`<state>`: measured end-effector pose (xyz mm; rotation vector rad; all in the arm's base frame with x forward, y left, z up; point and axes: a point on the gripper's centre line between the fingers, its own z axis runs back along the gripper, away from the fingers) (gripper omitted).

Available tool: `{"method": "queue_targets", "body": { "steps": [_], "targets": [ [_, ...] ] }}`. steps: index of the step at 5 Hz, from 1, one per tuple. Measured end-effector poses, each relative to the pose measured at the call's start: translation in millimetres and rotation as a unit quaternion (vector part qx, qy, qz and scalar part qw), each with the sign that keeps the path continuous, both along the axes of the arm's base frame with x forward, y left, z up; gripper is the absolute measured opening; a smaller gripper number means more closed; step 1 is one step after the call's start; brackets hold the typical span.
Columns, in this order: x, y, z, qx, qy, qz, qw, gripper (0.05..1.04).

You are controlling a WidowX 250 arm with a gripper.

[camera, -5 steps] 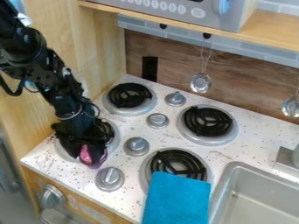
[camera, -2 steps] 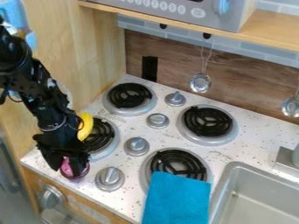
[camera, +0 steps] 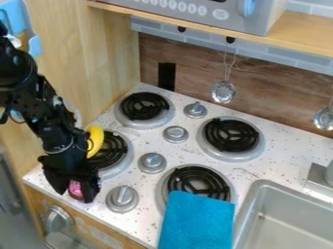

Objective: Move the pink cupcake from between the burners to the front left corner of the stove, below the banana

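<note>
So the black arm is coming in from the upper left, and its pincer [camera: 76, 188] is hanging low over the front left corner of the white speckled surface [camera: 151, 214]. It's letting go of a small pink and purple thing [camera: 76, 192], which is sitting right between the fingertips. Can't really tell what it is, since the black fingers are covering part of it. Just to its right in the view, a silver knob [camera: 122, 199] is sticking up from the stovetop, close by but apart. A yellow curved thing, looks like a toy banana [camera: 96, 138], is resting by the left edge of the nearest black coil burner [camera: 116, 148], with the arm partly hiding it. Three more coil burners are sitting farther back and to the right, and a blue cloth [camera: 197, 221] is draping over the front of one [camera: 224, 180]. A gray sink [camera: 250, 209] is taking up the lower right, and two shiny ladles are hanging along the wood-look back wall [camera: 189, 87].
</note>
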<state>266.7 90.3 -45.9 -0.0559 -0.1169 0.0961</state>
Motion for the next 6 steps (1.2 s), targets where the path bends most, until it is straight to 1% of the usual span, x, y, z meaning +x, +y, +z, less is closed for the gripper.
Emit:
{"method": "queue_targets", "body": {
  "steps": [1, 2, 3, 4, 5, 6],
  "targets": [
    [2.3, -0.2, 1.6, -0.005, 0.001, 0.009, 0.9999, 1.006],
    [2.6, -1.3, 13.8, -0.009, -0.001, 0.014, 0.9999, 1.005],
    [0.4, -2.2, 42.2, -0.005, -0.011, 0.021, 0.9997, 1.005],
    [-4.3, -8.2, 75.9, -0.016, -0.018, 0.036, 0.9990, 1.005],
    [-1.1, -43.5, 97.3, -0.053, -0.017, 0.001, 0.9984, 1.005],
    [8.6, -80.7, 108.4, -0.078, -0.020, -0.046, 0.9957, 1.005]
  ]
}}
